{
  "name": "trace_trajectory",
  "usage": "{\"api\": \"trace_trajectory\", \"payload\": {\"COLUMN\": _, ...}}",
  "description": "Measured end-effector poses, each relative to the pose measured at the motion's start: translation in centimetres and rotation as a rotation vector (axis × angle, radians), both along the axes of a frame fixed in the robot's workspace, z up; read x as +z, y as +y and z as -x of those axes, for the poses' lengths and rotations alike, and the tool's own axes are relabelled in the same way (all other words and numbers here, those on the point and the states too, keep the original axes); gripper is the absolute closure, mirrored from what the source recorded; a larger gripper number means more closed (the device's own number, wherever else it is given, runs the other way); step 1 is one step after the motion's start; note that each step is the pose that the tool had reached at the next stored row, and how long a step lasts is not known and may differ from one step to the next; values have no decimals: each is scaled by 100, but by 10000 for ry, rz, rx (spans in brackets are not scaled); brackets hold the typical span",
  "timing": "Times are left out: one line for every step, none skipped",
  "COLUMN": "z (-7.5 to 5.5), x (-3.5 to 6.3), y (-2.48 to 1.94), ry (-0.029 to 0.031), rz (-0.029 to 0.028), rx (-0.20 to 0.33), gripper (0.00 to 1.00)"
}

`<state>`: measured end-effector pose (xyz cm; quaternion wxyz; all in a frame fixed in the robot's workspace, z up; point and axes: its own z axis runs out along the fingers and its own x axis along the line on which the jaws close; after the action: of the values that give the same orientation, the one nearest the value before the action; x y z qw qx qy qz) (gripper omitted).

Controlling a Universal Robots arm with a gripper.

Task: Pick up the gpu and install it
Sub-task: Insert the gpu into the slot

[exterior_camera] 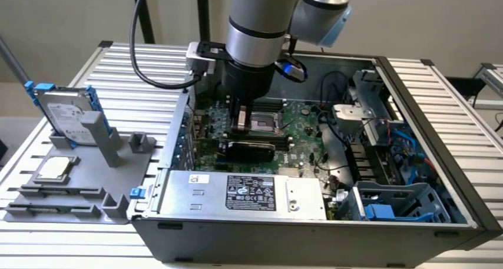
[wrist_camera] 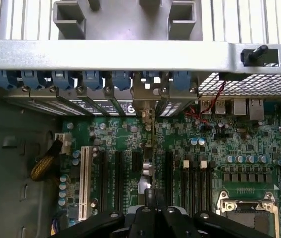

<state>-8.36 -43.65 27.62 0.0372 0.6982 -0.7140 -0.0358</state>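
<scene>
At the exterior view's left, a grey fixture [exterior_camera: 79, 205] props the hard drive [exterior_camera: 67, 116] upright and cradles a processor chip [exterior_camera: 55, 168] flat, probably so each part offers a free edge to grasp. Next comes the open computer case [exterior_camera: 314, 236], lying on its side so the motherboard [exterior_camera: 303, 119] faces up toward the arm. Near the middle, the gripper [exterior_camera: 242, 123] reaches straight down into the case, its fingers shut together at the top edge of the gpu [exterior_camera: 247, 149]. The gpu stands on edge over the board's expansion slots, black cooler toward the power supply [exterior_camera: 244, 192]. The gripper is not holding it; its connector edge is down in a slot. In the wrist view its silver bracket [wrist_camera: 147, 96] lines up with the rear slot openings. Whether it is fully seated cannot be told. A drive cage [exterior_camera: 393, 201] sits at the right.
</scene>
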Motion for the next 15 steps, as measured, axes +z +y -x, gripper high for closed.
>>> {"api": "trace_trajectory", "payload": {"z": 0, "x": -9, "y": 0, "ry": -32, "rz": 0, "rx": 1, "gripper": 89}}
{"api": "trace_trajectory", "payload": {"z": 0, "x": -17, "y": 0, "ry": -59, "rz": 1, "rx": 3, "gripper": 89}}
{"api": "trace_trajectory", "payload": {"z": 0, "x": -24, "y": 0, "ry": -78, "rz": 0, "rx": 5, "gripper": 89}}
{"api": "trace_trajectory", "payload": {"z": 1, "x": -29, "y": 0, "ry": -88, "rz": 0, "rx": 4, "gripper": 89}}
{"api": "trace_trajectory", "payload": {"z": 2, "x": -32, "y": 0, "ry": -95, "rz": 1, "rx": 4, "gripper": 89}}
{"api": "trace_trajectory", "payload": {"z": 3, "x": -36, "y": 0, "ry": -100, "rz": 1, "rx": 4, "gripper": 89}}
{"api": "trace_trajectory", "payload": {"z": 3, "x": -40, "y": 0, "ry": -107, "rz": 1, "rx": 4, "gripper": 89}}
{"api": "trace_trajectory", "payload": {"z": 4, "x": -44, "y": 0, "ry": -113, "rz": 0, "rx": 4, "gripper": 89}}
{"api": "trace_trajectory", "payload": {"z": 5, "x": -48, "y": 0, "ry": -118, "rz": 0, "rx": 4, "gripper": 89}}
{"api": "trace_trajectory", "payload": {"z": 6, "x": -53, "y": 0, "ry": -125, "rz": -1, "rx": 4, "gripper": 89}}
{"api": "trace_trajectory", "payload": {"z": 6, "x": -58, "y": 0, "ry": -131, "rz": -1, "rx": 4, "gripper": 89}}
{"api": "trace_trajectory", "payload": {"z": 7, "x": -61, "y": 0, "ry": -136, "rz": 2, "rx": 4, "gripper": 89}}
{"api": "trace_trajectory", "payload": {"z": 8, "x": -66, "y": 0, "ry": -139, "rz": 5, "rx": 4, "gripper": 89}}
{"api": "trace_trajectory", "payload": {"z": 8, "x": -71, "y": 0, "ry": -146, "rz": 5, "rx": 5, "gripper": 89}}
{"api": "trace_trajectory", "payload": {"z": 8, "x": -78, "y": 0, "ry": -155, "rz": 0, "rx": 5, "gripper": 89}}
